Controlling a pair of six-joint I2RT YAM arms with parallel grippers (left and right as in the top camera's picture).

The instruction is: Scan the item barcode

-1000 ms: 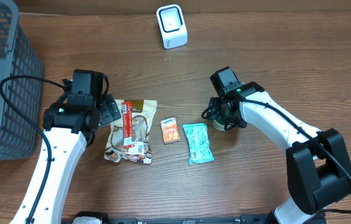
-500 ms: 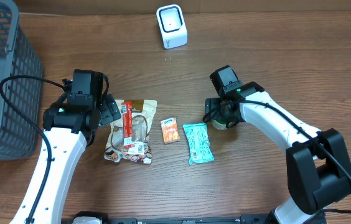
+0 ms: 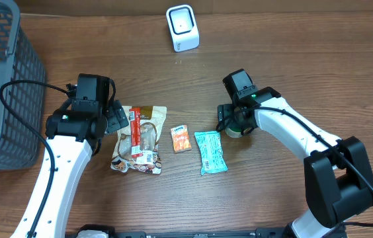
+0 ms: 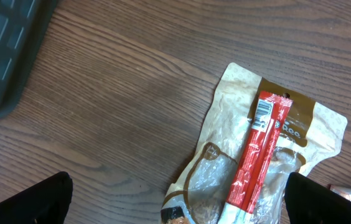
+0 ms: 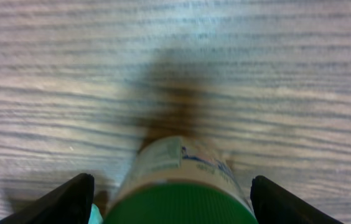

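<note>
Overhead and wrist views. The right gripper (image 3: 230, 119) stood over the green-capped white plastic bottle (image 5: 178, 190) on the brown wooden table (image 3: 292, 59). One finger was on each side of the cap; whether they pressed it could not be told. The white box-shaped scanner (image 3: 182, 28) stood well apart at the far edge. The left gripper (image 3: 118, 118), fingers spread wide, was just beside a cream-and-brown snack pouch (image 4: 225, 155) bearing a red stick packet (image 4: 259, 155).
</note>
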